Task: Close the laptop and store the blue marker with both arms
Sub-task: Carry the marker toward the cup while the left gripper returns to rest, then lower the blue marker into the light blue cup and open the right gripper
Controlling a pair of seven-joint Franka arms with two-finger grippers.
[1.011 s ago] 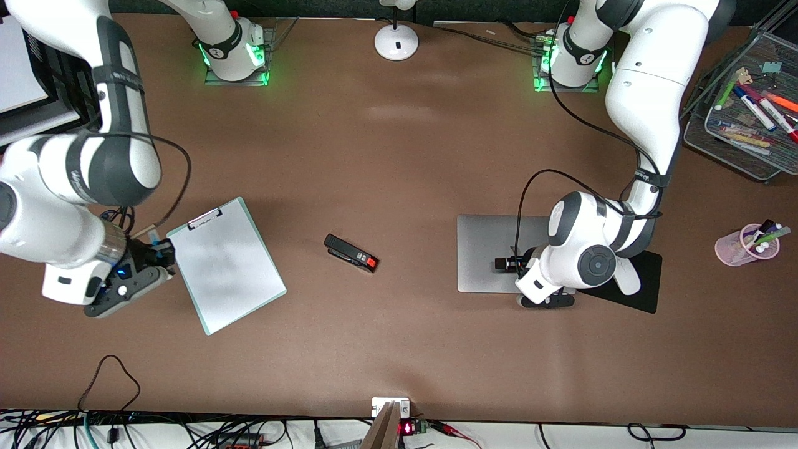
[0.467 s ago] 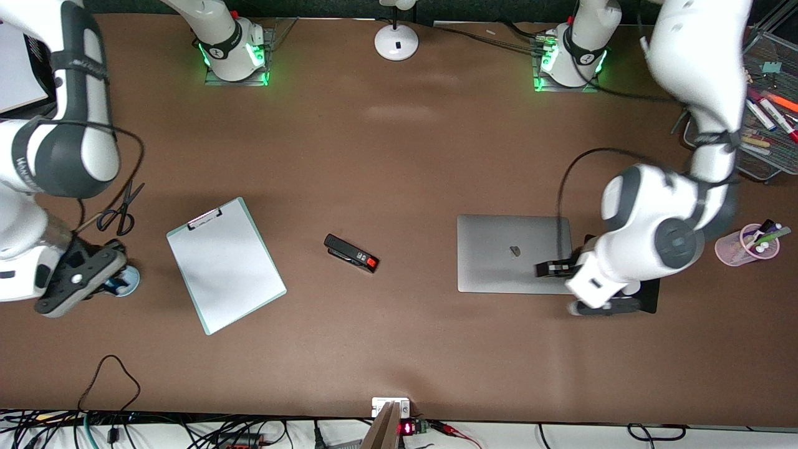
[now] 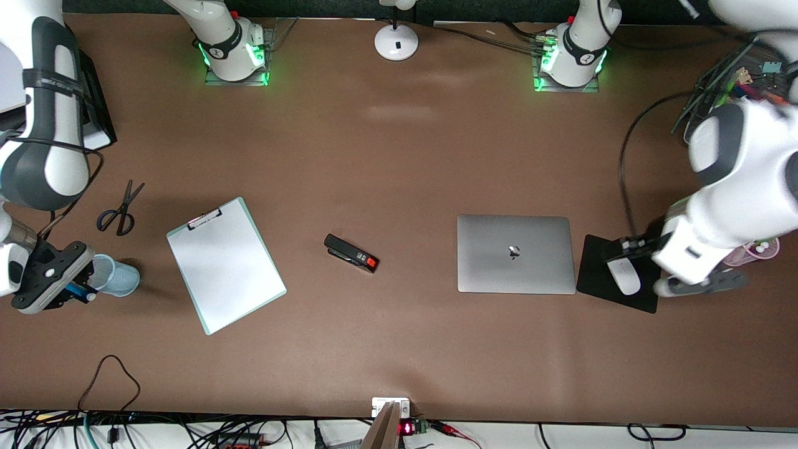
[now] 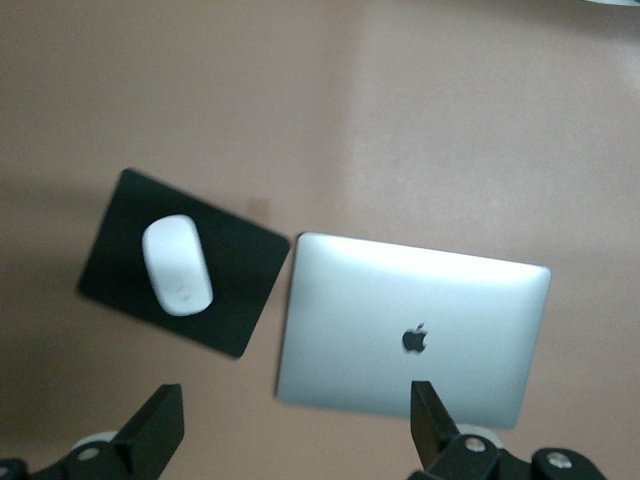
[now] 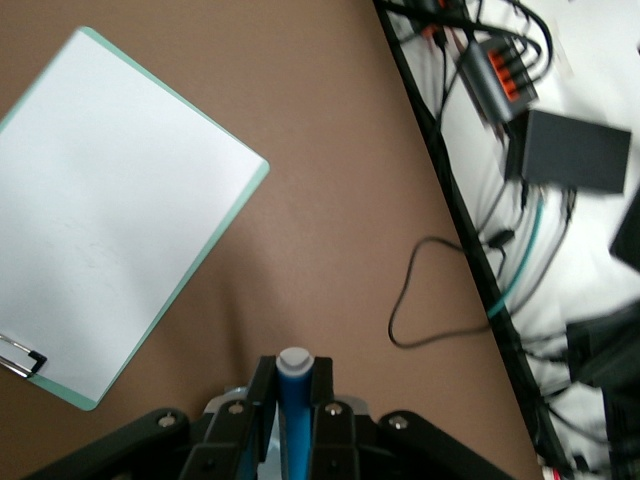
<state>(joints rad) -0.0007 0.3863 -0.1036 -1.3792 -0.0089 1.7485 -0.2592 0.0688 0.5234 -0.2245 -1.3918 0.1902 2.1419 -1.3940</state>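
The right gripper (image 5: pixel 292 405) has its fingers (image 5: pixel 262 395) closed on the blue marker (image 5: pixel 293 400), whose white end sticks out past the fingertips; in the front view this gripper (image 3: pixel 73 293) is up in the air at the right arm's end of the table, just beside the light blue cup (image 3: pixel 117 276) but well above it. A little away from these fingers lies the clipboard (image 3: pixel 225 265) with white paper, and the scissors (image 3: pixel 118 209) lie farther from the front camera than the cup. The left gripper (image 4: pixel 290 430) has its fingers (image 4: pixel 158 430) spread wide and holds nothing; it hangs over the table at the left arm's end. Between the two fingertips, in the left wrist view, shows the edge of the laptop (image 4: pixel 412 325), which is closed and flat, its lid with the dark logo upward. Just beside the laptop lies the black mousepad (image 4: pixel 240 290) with the white mouse (image 4: pixel 177 264) on it. The stapler (image 3: pixel 351 253) lies between the clipboard and the laptop, well apart from both grippers.
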